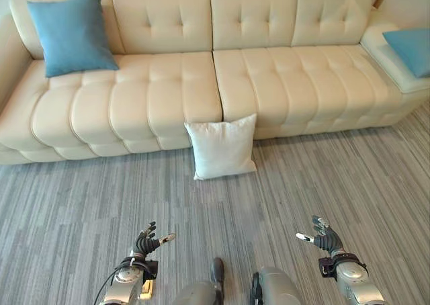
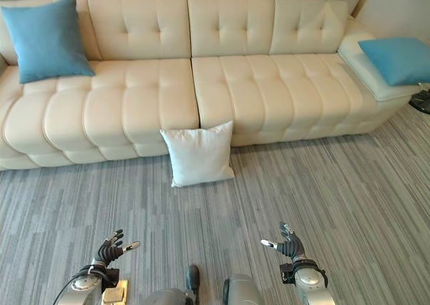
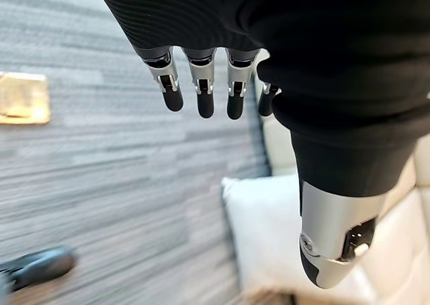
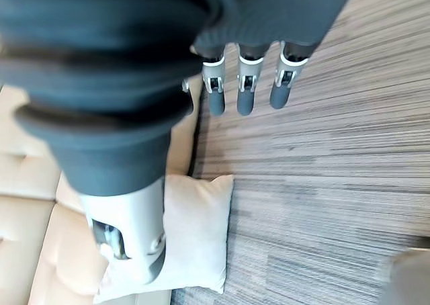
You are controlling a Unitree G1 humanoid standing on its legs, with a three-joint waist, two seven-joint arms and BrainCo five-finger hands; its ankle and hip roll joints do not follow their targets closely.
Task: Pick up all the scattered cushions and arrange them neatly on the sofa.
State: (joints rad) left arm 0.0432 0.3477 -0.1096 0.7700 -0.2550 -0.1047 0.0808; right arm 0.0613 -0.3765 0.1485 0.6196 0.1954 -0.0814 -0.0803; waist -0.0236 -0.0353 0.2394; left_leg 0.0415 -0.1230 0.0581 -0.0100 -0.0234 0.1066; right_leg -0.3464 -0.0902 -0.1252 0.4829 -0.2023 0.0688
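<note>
A white cushion [image 1: 222, 147] leans against the front of the cream sofa [image 1: 168, 90], standing on the grey carpet near the seam between the two seats. It also appears as a pale cushion [image 3: 265, 234] past my left hand's fingers and as the white cushion [image 4: 195, 238] in the right wrist view. A blue cushion [image 1: 70, 33] rests upright at the sofa's left end. Another blue cushion [image 1: 410, 50] lies on the right armrest. My left hand [image 1: 146, 241] and right hand [image 1: 322, 236] hover high above the carpet, well short of the white cushion, both open and holding nothing.
Striped grey carpet [image 1: 322, 184] stretches between me and the sofa. A small yellowish plate [image 3: 23, 98] sits flush in the floor by my left side. A dark object [image 2: 423, 100] stands on the floor at the far right, beside the sofa's end.
</note>
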